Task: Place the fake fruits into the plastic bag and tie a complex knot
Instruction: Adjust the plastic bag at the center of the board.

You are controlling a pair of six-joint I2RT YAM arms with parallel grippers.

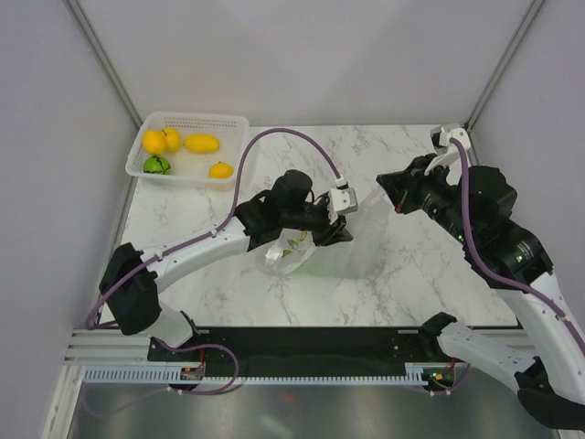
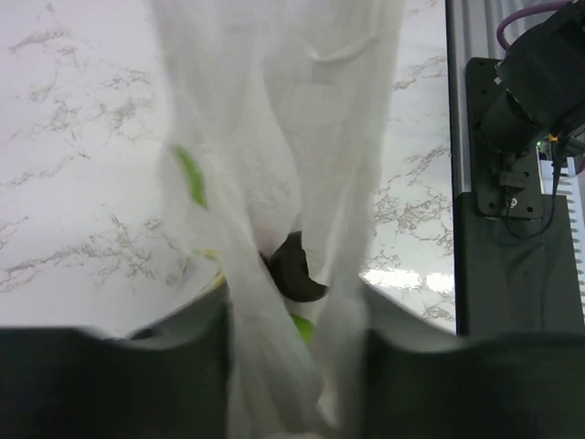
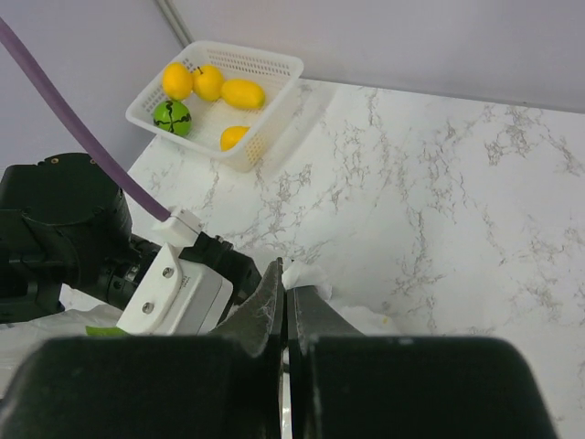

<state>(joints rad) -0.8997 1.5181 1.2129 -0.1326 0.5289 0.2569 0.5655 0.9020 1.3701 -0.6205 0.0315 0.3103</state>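
Note:
The plastic bag (image 1: 291, 249) lies mid-table, one thin part stretched between my two grippers. My left gripper (image 1: 336, 230) is closing on its bunched white film (image 2: 274, 137), which fills the gap between the fingers in the left wrist view. Through the film there I see a dark shape (image 2: 294, 270) and green patches (image 2: 304, 326). My right gripper (image 1: 388, 187) is shut, pinching a small white tip of the bag (image 3: 307, 273) between its fingertips (image 3: 274, 293). No knot shows. Yellow fruits (image 1: 202, 144) and a green one (image 1: 156, 165) lie in the basket.
The white perforated basket (image 1: 239, 123) stands at the table's back left corner and also shows in the right wrist view (image 3: 270, 114). The left arm's white wrist camera block (image 3: 174, 293) sits close beside the right fingers. Grey walls enclose the table.

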